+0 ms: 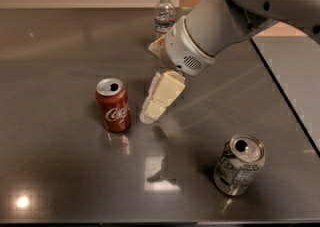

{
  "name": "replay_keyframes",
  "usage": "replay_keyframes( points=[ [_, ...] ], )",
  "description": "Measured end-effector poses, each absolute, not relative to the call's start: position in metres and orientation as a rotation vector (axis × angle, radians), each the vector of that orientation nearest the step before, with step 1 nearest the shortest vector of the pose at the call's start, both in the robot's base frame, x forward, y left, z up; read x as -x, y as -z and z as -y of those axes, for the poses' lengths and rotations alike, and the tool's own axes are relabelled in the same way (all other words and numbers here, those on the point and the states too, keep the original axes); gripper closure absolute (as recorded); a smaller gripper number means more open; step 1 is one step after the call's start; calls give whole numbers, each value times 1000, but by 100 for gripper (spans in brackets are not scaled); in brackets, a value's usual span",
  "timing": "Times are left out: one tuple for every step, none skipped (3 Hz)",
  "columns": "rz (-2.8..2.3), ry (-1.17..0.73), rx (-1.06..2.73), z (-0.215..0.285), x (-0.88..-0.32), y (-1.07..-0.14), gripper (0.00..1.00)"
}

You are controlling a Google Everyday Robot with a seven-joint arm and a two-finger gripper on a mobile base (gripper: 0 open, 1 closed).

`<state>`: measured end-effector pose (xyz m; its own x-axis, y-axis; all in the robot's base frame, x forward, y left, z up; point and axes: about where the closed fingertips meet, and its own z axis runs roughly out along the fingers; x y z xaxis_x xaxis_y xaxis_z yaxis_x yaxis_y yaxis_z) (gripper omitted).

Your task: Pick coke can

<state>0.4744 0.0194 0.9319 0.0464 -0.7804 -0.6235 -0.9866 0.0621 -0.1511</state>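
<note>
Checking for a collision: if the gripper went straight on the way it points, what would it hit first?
Probably the coke can, not the table just beside it; the gripper angles down-left, its tip near it. Depth is unclear.

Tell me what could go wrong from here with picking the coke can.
The gripper hangs just beside the upright coke can; a slightly off approach might push or tip it instead of enclosing it. The can could also slide on the glossy table. The wrist looks near the water bottle and may knock it.
</note>
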Motion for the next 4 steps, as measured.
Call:
replay_keyframes(
  points=[
    [-1772, -513, 1772, -42, -476, -919, 0],
    [-1781, -548, 1782, -60, -476, -907, 0],
    [-1782, -576, 1795, -77, -473, -900, 0],
    [-1783, -595, 1806, -90, -472, -895, 0]
  ],
)
